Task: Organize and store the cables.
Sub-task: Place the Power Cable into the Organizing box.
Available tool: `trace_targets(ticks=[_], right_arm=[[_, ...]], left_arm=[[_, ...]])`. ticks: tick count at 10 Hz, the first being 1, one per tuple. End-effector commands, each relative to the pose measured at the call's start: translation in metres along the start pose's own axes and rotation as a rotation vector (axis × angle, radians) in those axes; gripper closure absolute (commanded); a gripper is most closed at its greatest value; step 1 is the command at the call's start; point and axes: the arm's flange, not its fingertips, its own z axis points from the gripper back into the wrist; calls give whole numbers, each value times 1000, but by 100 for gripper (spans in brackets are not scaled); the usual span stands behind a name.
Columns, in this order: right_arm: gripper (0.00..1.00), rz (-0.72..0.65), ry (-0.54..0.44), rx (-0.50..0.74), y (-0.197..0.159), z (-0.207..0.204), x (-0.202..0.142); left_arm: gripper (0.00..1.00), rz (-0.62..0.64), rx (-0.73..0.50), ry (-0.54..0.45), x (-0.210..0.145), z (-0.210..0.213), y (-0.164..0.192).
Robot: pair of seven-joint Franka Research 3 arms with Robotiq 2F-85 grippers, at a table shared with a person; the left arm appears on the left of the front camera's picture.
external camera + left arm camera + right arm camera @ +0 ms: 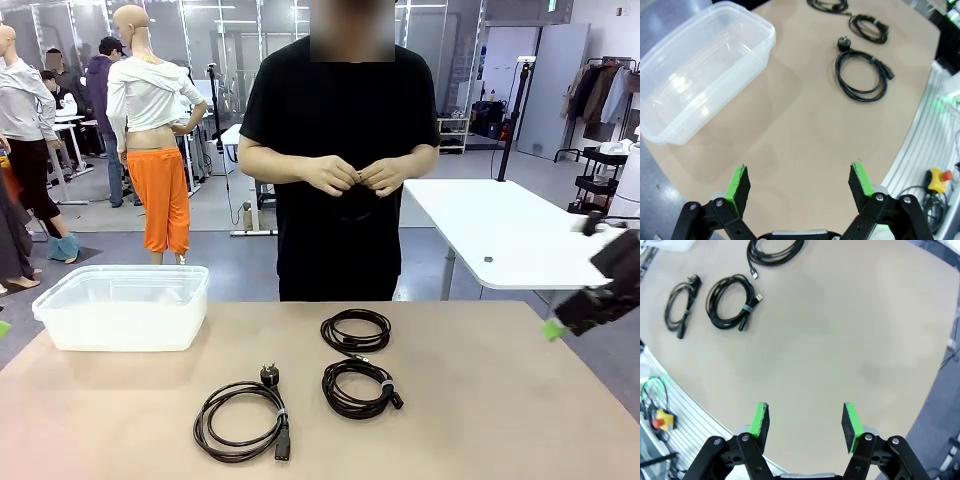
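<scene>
The table (500, 420) has a matte, tan top, smooth and unpatterned. At its far left stands a translucent plastic tub (120, 325), rectangular with rounded corners and a rolled rim, its walls milky and slightly glossy. Three cables lie flat on the table to the right of the tub, all thin black rubbery cords wound into round coils and lying apart from one another. The largest coil (243, 420) lies nearest the robot's edge, loosely looped, with a round plug at one end, a blocky connector at the other and a small pale tie around its strands. Just right of it, the middle coil (360, 388) is wound tighter and thicker, also bound by a pale tie, with a plug end poking out. Beyond that lies the far coil (355, 330), flatter and neater. The left claw (799, 182) hangs above bare table with its green pads spread wide and nothing between them; the right claw (805, 421) likewise stands open and empty over the table's right side. A person in a black shirt (340, 110) stands across the table.
</scene>
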Motion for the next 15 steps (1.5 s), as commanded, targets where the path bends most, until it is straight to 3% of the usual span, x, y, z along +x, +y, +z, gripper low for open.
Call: trace_targets(ticks=[1,2,6,8,9,15], right_arm=[[26,79,-28,50,-24,7,-4],[0,109,-17,44,-33,10,-9],[0,183,-24,13,-52,32,-34],[0,189,-9,55,-49,19,-36],[0,158,-20,10,-52,31,-34],[0,158,-20,10,-52,31,-34]], left_arm=[[0,-3,-10,-14,-1,0,1],[0,-3,-10,-14,-1,0,1],[0,-3,-10,-14,-1,0,1],[0,-3,-10,-14,-1,0,1],[0,-3,-10,-14,-1,0,1],[0,0,0,0,0,0,0]])
